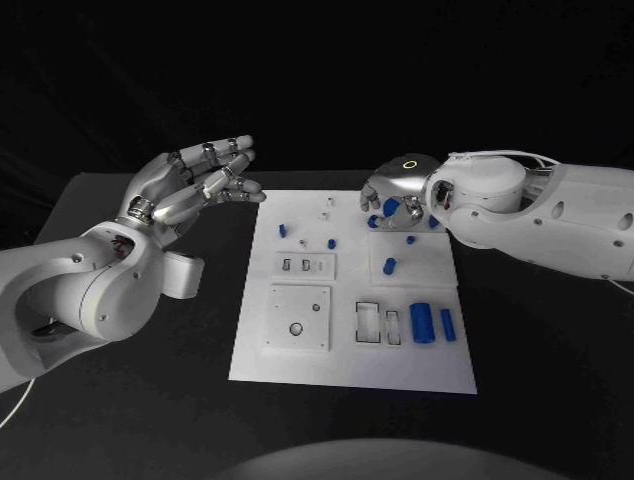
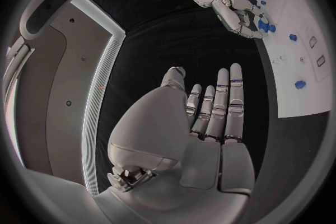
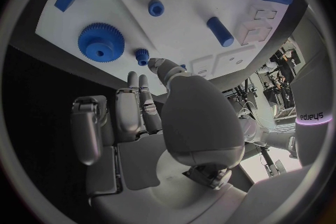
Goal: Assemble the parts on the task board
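Leftmost, the left hand hangs above the black table just beside the task board's far left corner, fingers spread and holding nothing. Blue parts stand on the white board, among them a short peg and two cylinders lying near its right edge. Rightward, the right hand hovers over the far edge by a large gear, fingers loosely apart and empty.

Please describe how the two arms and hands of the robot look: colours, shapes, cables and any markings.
Both arms are white, with smooth rounded shells and small dark holes. The left hand and the right hand are silver metal with many jointed fingers and a rounded, polished back. A thin white cable loops over the right wrist. The right wrist view shows the dark word "sharpa" printed on the white shell.
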